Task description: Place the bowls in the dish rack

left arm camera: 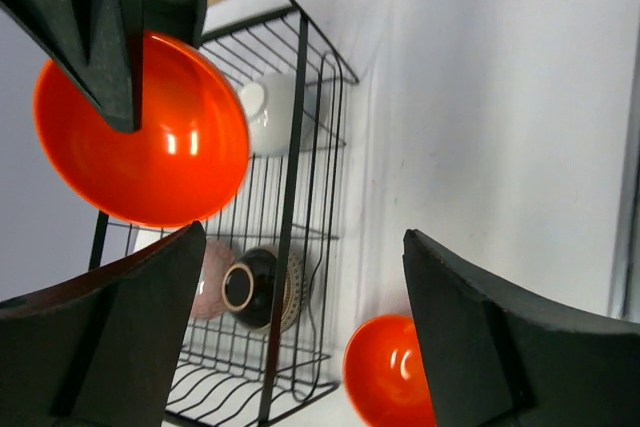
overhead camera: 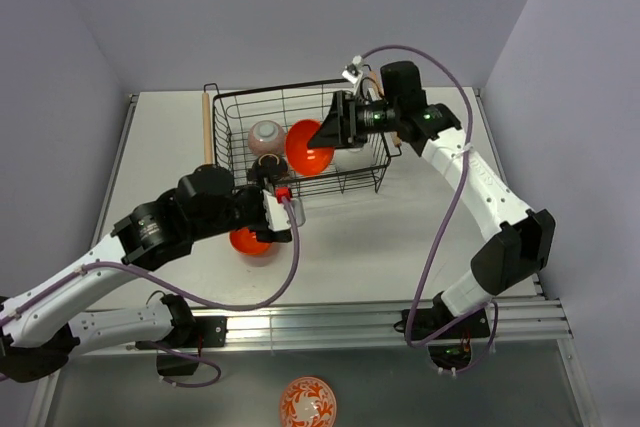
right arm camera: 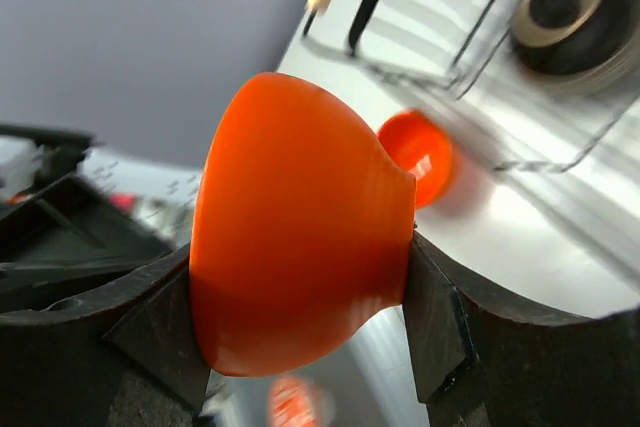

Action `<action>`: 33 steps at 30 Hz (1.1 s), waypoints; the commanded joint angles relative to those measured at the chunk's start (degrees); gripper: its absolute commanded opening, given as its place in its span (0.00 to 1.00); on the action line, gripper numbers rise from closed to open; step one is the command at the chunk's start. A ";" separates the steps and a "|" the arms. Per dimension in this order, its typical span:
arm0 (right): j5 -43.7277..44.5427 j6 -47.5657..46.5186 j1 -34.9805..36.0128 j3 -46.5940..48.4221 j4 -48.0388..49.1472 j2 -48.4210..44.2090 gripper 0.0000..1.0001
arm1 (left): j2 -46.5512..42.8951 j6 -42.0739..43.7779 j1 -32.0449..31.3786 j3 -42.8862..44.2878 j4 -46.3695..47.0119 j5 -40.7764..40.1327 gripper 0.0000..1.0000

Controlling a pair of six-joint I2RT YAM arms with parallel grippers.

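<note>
Clamping the slick orange bowl (overhead camera: 308, 149) above the dish rack (overhead camera: 290, 89), the right hand (right arm camera: 300, 297) risks dropping it; the left hand (left arm camera: 305, 277) gapes empty.

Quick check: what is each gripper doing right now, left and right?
Left gripper: open, holding nothing.
Right gripper: closed on an orange bowl, gripping it from rim to foot.

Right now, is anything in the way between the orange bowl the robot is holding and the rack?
Nothing I can see. The right gripper holds the orange bowl over the rack's open top; the pink bowl sits off to one side.
</note>
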 commanded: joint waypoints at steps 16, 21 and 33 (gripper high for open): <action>28.22 -57.78 -0.96 22.19 0.17 9.17 0.00 | 8.15 -48.35 28.87 17.09 9.49 24.76 0.97; 28.13 -70.63 0.18 21.22 4.22 12.95 0.00 | 6.66 -52.22 33.53 13.05 12.75 26.00 0.97; 37.79 -89.45 6.33 23.05 10.11 26.30 0.00 | 4.81 -53.19 39.95 9.62 13.90 27.58 0.96</action>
